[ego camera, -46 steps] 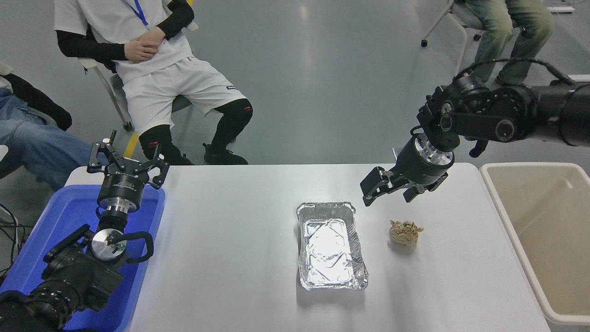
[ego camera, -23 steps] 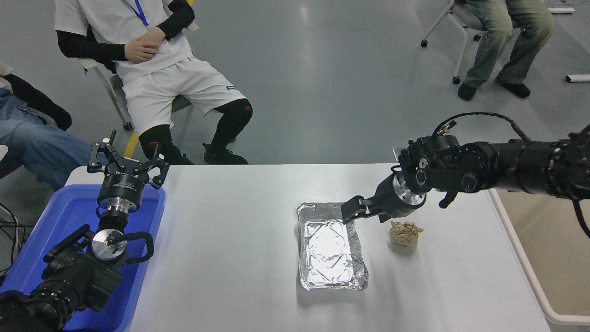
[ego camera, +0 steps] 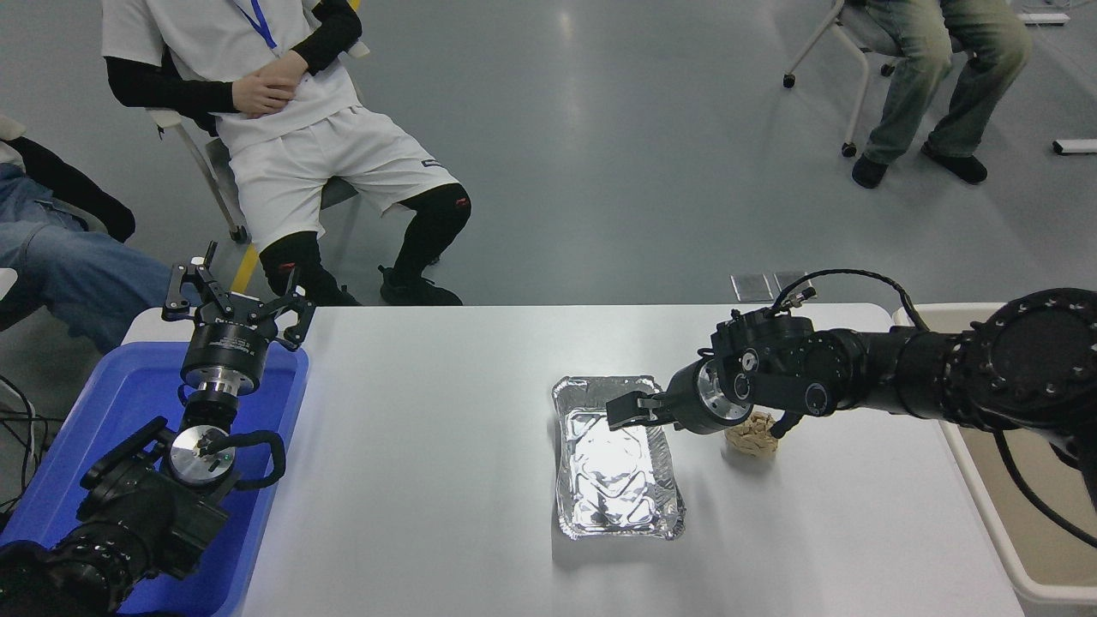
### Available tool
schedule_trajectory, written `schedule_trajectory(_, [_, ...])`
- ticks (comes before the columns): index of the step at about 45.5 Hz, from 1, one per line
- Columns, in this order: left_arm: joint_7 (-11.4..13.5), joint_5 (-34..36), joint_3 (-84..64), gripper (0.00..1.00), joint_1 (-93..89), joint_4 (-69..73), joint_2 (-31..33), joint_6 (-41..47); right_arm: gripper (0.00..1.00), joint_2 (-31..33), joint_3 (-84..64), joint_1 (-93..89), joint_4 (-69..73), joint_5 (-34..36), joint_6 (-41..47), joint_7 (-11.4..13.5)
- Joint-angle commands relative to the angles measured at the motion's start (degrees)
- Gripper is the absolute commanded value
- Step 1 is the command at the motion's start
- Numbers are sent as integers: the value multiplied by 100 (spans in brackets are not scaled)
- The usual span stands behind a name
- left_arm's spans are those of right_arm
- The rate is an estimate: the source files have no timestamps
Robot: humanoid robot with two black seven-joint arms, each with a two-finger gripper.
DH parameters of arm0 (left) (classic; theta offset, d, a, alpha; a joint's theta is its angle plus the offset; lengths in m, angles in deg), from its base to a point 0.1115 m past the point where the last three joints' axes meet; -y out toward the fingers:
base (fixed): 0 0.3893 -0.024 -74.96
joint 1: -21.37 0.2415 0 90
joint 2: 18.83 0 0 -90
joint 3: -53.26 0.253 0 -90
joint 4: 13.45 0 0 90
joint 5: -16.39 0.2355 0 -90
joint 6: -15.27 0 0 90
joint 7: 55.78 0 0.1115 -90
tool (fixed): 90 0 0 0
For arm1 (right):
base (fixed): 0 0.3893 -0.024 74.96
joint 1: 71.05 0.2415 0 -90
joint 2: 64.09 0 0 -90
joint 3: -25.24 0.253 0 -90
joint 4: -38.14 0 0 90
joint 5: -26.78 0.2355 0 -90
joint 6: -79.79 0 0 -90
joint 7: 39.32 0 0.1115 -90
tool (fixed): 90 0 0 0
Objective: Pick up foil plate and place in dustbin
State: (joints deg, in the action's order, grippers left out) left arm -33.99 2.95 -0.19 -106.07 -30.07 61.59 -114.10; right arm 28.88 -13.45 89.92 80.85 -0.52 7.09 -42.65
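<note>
Foil plate [ego camera: 617,471] mid-table; wad [ego camera: 752,435] right of it; dustbin [ego camera: 986,506] beyond table's right edge.

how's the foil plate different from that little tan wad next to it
The foil plate is shiny silver; the tan wad is dull and beige. The plate is a much larger, shallow rectangular tray; the wad is a small lumpy clump. The right gripper reaches over the plate's far end, while the arm partly hides the wad. Both rest on the white table.

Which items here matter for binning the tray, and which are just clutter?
Job:
foil plate
dustbin
right gripper, over the plate's far end

Clutter:
tan wad
blue tub
left gripper, parked over the tub
</note>
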Motion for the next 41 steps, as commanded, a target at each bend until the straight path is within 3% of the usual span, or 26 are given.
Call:
schedule_trajectory(1, [0,-1,2,99,0,0,0,-1,100,-42,28,-338,-317,-21,-218,0])
schedule_trajectory(16, [0,-1,2,99,0,0,0,-9,100,-95,-25,-602,-290,-258,-385,0])
schedule_trajectory(32, [0,-1,2,99,0,0,0,-9,86,-226,2,-830,-308,-258,-1088,114])
schedule_trajectory(39, [0,-1,2,99,0,0,0,-9,73,-226,2,-892,-299,-267,-1282,158])
schedule_trajectory(41, [0,-1,2,99,0,0,0,-9,64,-218,-25,-892,-299,-267,-1282,158])
